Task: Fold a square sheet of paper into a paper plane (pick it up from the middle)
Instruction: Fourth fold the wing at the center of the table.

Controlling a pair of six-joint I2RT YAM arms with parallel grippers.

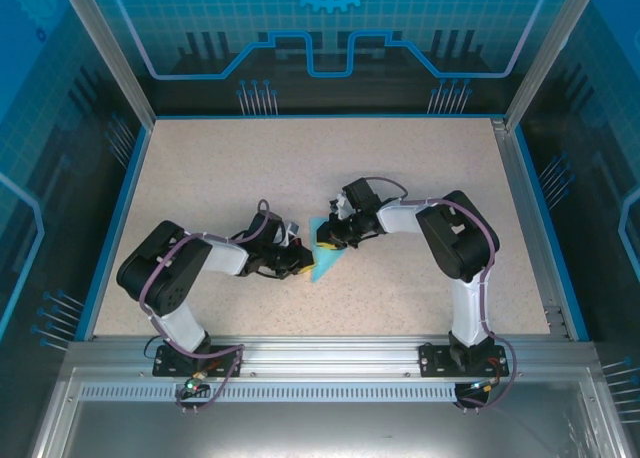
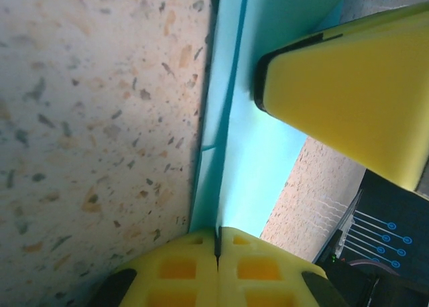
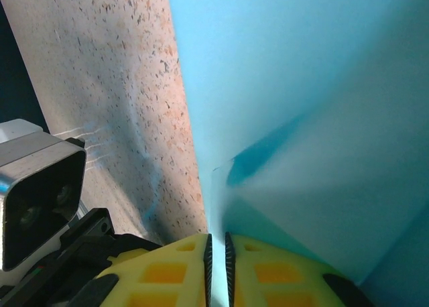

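From above, the blue paper (image 1: 325, 253) lies on the speckled table (image 1: 420, 158), and it is already folded into a pointy shape. My left hand (image 1: 300, 263) is at the left side of the paper, touching its edge. My right hand (image 1: 332, 238) is at the top of the paper, just right of its far point. Both hands are low and close together, with the paper between them. In my left wrist view, the paper (image 2: 261, 153) runs up as a long strip with a fold line along it. My left hand (image 2: 218, 232) is at the near end of the paper. Its two yellow fingers are pressed tight together and pinch the thin folded edge. One yellow finger (image 2: 348, 86) of my right hand is on the far right part of the paper. The table (image 2: 100, 119) is bare to the left of the paper. In my right wrist view, the paper (image 3: 301, 86) is big and blue, with a raised flap that throws a dark shadow. My right hand (image 3: 216, 238) is at the near edge of the paper. Its fingers have only a thin gap, and the paper's edge goes down into it, but it does not hold the paper. Left of the paper, beside the table (image 3: 114, 86), I see a grey camera (image 3: 40, 193).
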